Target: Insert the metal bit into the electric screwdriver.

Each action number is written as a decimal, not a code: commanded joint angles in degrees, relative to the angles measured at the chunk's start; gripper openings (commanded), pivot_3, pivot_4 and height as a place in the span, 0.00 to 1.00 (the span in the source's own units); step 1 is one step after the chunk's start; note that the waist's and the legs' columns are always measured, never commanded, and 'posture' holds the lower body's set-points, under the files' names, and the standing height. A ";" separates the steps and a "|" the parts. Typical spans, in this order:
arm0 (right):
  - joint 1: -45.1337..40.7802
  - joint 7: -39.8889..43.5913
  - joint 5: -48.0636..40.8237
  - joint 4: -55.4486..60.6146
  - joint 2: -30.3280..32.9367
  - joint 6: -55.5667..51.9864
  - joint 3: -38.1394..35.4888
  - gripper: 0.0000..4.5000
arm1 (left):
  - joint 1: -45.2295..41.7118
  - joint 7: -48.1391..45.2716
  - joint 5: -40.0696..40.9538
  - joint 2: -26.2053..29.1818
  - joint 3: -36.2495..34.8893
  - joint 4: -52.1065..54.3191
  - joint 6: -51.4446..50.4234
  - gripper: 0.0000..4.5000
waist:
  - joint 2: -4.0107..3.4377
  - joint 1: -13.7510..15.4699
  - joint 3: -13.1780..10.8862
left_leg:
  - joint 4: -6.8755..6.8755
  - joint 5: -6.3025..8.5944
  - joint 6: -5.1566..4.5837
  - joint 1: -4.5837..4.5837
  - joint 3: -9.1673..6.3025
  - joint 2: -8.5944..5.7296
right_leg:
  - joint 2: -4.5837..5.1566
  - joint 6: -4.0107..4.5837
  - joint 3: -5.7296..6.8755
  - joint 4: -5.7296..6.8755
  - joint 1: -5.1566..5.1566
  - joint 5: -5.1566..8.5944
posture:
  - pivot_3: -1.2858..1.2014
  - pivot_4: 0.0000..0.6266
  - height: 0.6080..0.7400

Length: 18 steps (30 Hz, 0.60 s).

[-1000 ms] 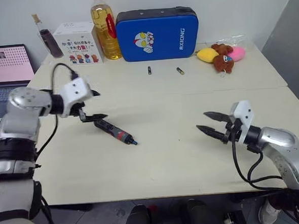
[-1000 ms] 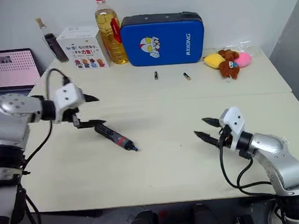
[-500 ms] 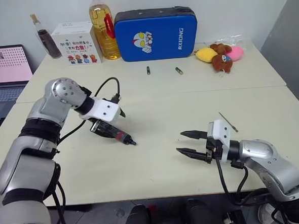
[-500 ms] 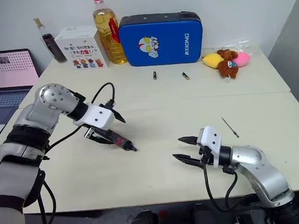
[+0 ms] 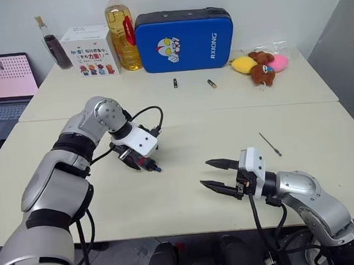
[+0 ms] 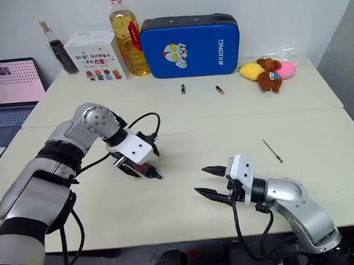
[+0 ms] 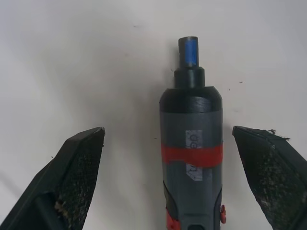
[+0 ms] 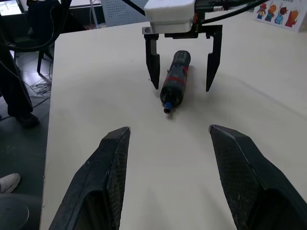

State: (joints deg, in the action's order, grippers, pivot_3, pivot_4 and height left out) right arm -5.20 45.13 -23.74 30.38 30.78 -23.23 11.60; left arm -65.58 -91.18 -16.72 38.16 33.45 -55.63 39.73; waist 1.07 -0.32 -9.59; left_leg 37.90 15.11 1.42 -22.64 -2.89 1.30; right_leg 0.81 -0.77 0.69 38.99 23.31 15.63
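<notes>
Left gripper [image 8: 182,60], pointing steeply down over the cream table [image 5: 182,114], its two black fingers [image 7: 79,163] spread wide on either side of the slim black pen-shaped electric screwdriver [image 7: 192,158]; neither finger touches the tool. The screwdriver lies flat on the table left of centre, a red band around its middle and its small blue tip [image 5: 158,168] pointing toward the near right. Right gripper [image 5: 223,175], held nearly level above the near right part of the table and pointing left toward the screwdriver, its fingers apart with nothing between them. The thin silvery metal bit [image 5: 270,144] lies on the table to the right, well apart from both grippers and from the screwdriver. Along the far edge stand a blue zipped case [image 5: 184,39], a bottle of yellow oil [image 5: 119,35], a white printed box [image 5: 90,50] and a dark narrow bottle [image 5: 51,44]; soft toys [image 5: 260,64] lie at the far right. Two short dark cylinders [image 5: 193,83] rest before the case. An open laptop [image 5: 5,80] sits at the far left.
</notes>
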 commanded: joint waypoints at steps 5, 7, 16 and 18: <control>1.58 0.19 -2.05 3.57 0.17 -1.03 -0.51 0.84 | -0.20 1.28 -2.82 -0.02 -0.59 -0.76 1.86 1.00 | 0.01 0.00 0.00 | 0.01 0.00 0.00 -0.01 0.00 0.00 | 0.00 0.00 0.00 0.00 0.00 0.00 | 0.52 0.24 1.00; 1.83 0.27 -2.43 3.77 0.18 -1.23 -0.75 0.94 | 0.23 1.23 -2.97 0.04 -0.72 -0.32 1.77 1.00 | 0.01 0.00 0.00 | 0.01 0.00 0.00 0.00 0.00 0.00 | 0.00 0.00 0.00 0.00 0.00 0.00 | 0.52 0.24 1.00; 1.05 0.00 -3.47 4.10 0.31 -2.20 -0.42 1.00 | 1.84 0.55 -3.22 -0.28 -0.63 1.86 0.29 1.00 | 0.01 -0.02 0.00 | 0.02 0.00 0.00 0.00 -0.01 0.00 | 0.00 0.00 0.00 0.01 0.00 0.00 | 0.52 0.24 1.00; 0.84 -0.23 -3.39 4.37 0.16 -2.47 -0.35 1.00 | 2.48 0.09 -3.42 -0.42 -0.23 3.09 -0.06 1.00 | 0.01 -0.03 0.00 | 0.02 0.00 0.00 0.00 -0.01 0.00 | 0.00 0.00 0.00 0.01 0.00 0.00 | 0.52 0.24 1.00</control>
State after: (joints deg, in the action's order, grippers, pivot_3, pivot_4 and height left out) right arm -3.55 44.94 -26.09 32.53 31.01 -25.63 11.67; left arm -63.40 -90.71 -19.85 37.92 33.42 -54.53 40.06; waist 1.08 -0.34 -9.59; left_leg 37.92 15.11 1.42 -22.64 -2.89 1.30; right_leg 0.81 -0.77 0.68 39.00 23.30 15.63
